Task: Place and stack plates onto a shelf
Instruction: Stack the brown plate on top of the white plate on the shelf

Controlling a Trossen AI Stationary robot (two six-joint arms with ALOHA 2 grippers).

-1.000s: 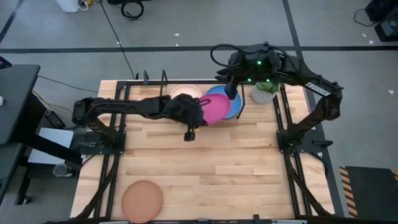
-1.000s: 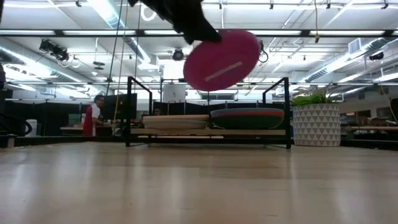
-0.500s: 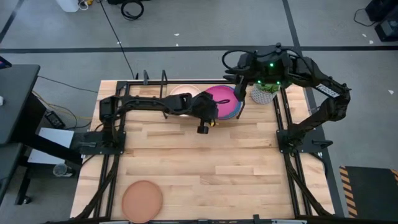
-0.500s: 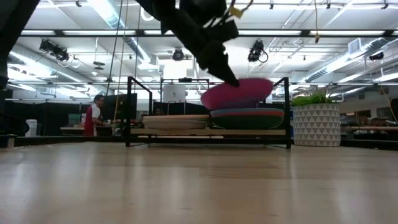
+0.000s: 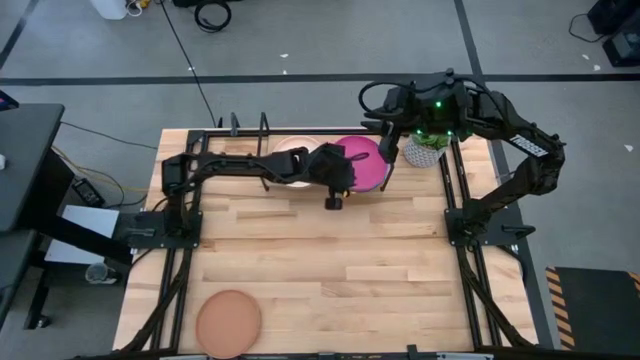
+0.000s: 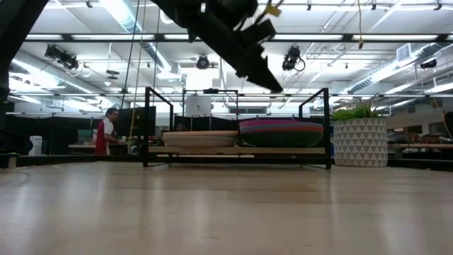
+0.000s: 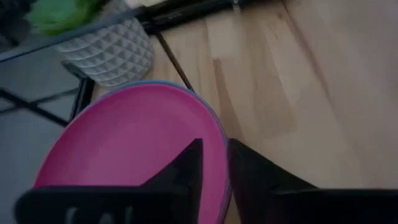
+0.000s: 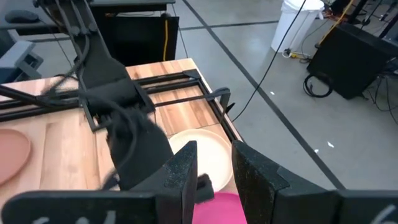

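Left gripper: sits near the top middle of the overhead view, right at the front edge of the pink plate. In the left wrist view the fingers look loosened with a narrow gap between them, nothing pinched, poking just over the plate's rim.
Right gripper: hangs over the back right corner of the shelf, close to the plant pot. Fingers are parted and empty in its own wrist view.
Pink plate: lying flat on top of the right-hand stack on the shelf. A blue rim of the plate under it peeks out in the left wrist view.
Right stack: from tabletop level it's a thick pile with mixed-colour edges, sitting level.
Cream plate: on the left half of the shelf, partly hidden under the left arm; that pile is a lot lower.
Shelf: black rod rack along the back of the tabletop, upright loops at both ends.
Tan plate: all alone at the bottom left of the overhead view, well apart from the shelf.
Plant pot: white patterned pot with green leaves, just right of the shelf.
Background: a person far off at the left in the low view.
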